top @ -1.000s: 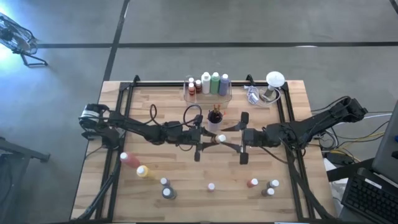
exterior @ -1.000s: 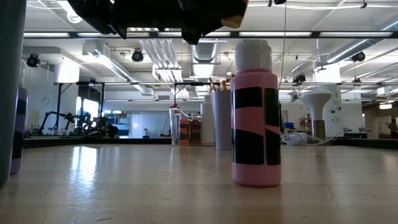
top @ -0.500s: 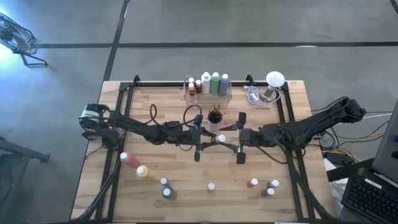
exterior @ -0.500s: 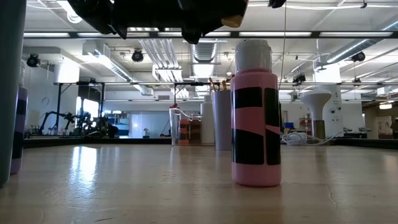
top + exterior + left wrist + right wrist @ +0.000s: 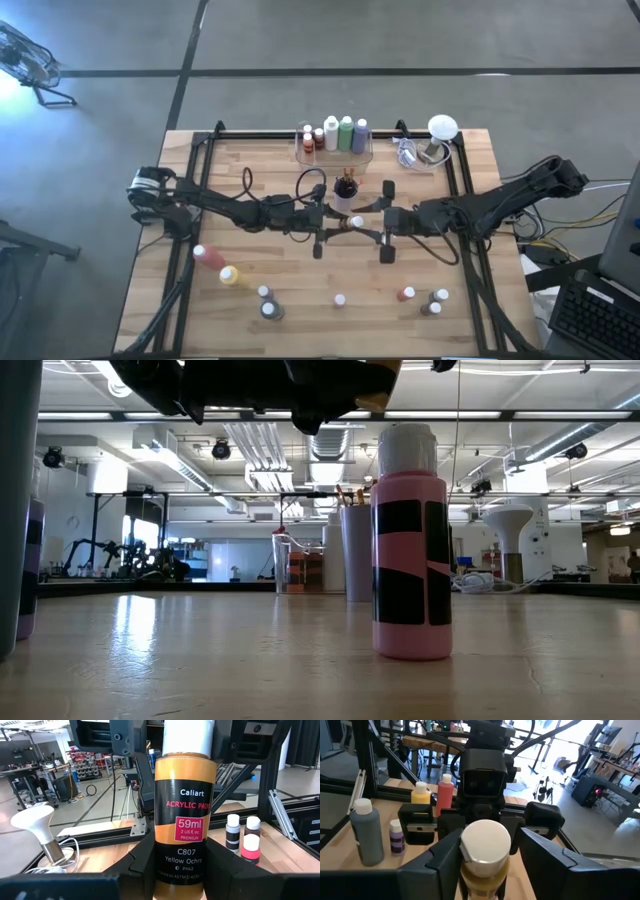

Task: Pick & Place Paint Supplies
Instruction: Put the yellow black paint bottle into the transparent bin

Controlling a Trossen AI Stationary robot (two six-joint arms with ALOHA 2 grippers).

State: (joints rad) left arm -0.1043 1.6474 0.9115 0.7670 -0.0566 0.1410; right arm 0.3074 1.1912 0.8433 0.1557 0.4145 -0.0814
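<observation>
A yellow ochre paint bottle [image 5: 183,815] with a white cap [image 5: 485,842] hangs level above the table's middle [image 5: 350,223]. Its cap points toward the table's right. My left gripper [image 5: 338,222] is shut on its bottom end. My right gripper [image 5: 485,857] faces it from the right, open, with one finger on each side of the cap; a narrow gap shows at one side. A tall cup of brushes [image 5: 346,189] stands on the table just beyond the bottle. My left gripper pinches the bottle's lower body [image 5: 183,870] between its two fingers [image 5: 145,857]. The fingers come level from the table's left and lie along the bottle. The bottle is lifted clear and lies level. My right gripper stands round the cap; whether a finger [image 5: 447,855] touches it, I cannot tell.
A clear bin [image 5: 333,148] with several bottles stands at the far edge, a white lamp-like thing [image 5: 441,128] at the far right. Loose bottles stand near the front edge: red [image 5: 208,256], yellow [image 5: 232,276], grey [image 5: 268,306], pink [image 5: 410,550], and more [image 5: 435,300].
My right gripper has crept a little toward the table's left, closer over the bottle's cap. The left gripper and the bottle have kept still.
</observation>
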